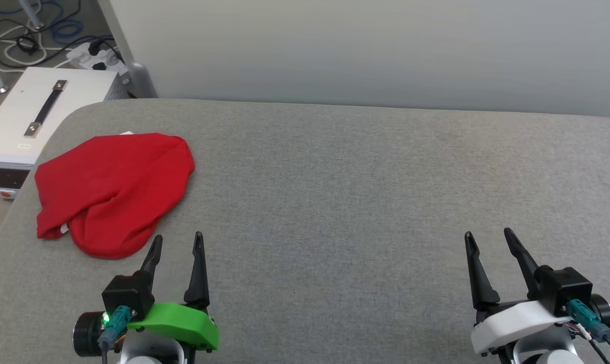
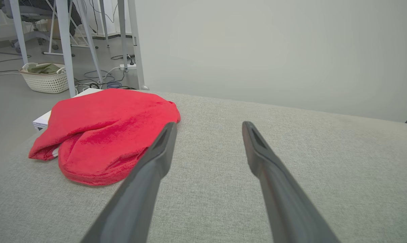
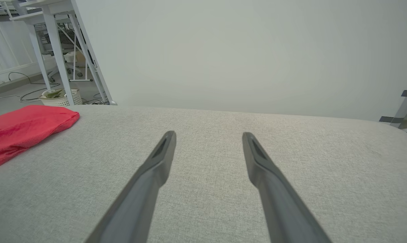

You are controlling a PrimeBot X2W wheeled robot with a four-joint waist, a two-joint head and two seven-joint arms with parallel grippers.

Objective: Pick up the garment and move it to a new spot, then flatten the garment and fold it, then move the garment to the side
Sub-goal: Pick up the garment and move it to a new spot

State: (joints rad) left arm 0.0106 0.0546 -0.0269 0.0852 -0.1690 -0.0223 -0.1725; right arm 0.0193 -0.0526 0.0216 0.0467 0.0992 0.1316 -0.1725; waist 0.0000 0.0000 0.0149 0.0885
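A bunched red garment [image 1: 114, 192] lies at the left end of a grey padded table [image 1: 360, 177], its length slanting away to the right. It is just ahead and left of the left gripper [image 1: 178, 236], the nearer one. The right gripper [image 1: 487, 232] is well apart from it. Both grippers are wide apart and empty. On the floor, a white basket [image 2: 43, 86] holds olive cloth [image 2: 43, 68].
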